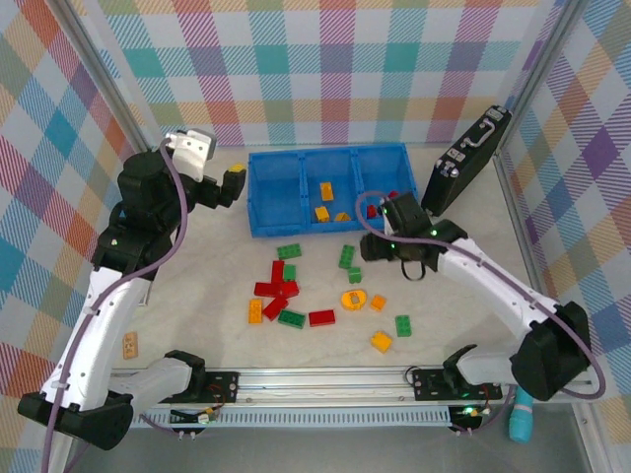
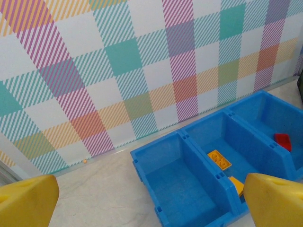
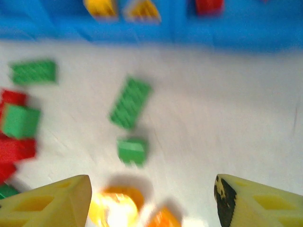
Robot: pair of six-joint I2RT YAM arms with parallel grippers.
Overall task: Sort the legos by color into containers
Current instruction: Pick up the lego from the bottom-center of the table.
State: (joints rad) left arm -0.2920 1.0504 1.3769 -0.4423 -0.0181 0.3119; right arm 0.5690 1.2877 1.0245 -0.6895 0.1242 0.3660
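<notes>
We see the right claw (image 3: 149, 201) gaping, empty, over scattered small plastic studded bricks (image 1: 296, 291) on the bench (image 1: 197, 296) | left claw (image 2: 151, 201) open beside the blue plastic three-compartment bin (image 1: 261, 192) | black hard case (image 1: 463, 163) leaning right of it

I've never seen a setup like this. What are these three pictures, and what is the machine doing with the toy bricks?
Two robot arms stand at a table's near edge. The overhead picture looks down on both; the other two come from cameras on each wrist.

A blue bin with three compartments sits at the back: yellow-orange bricks in the middle one, red bricks in the right one. Loose legos in red, green and yellow-orange lie on the table.

The left end effector hangs open near the bin, holding nothing. The right end effector is open above the loose bricks, also empty.
</notes>
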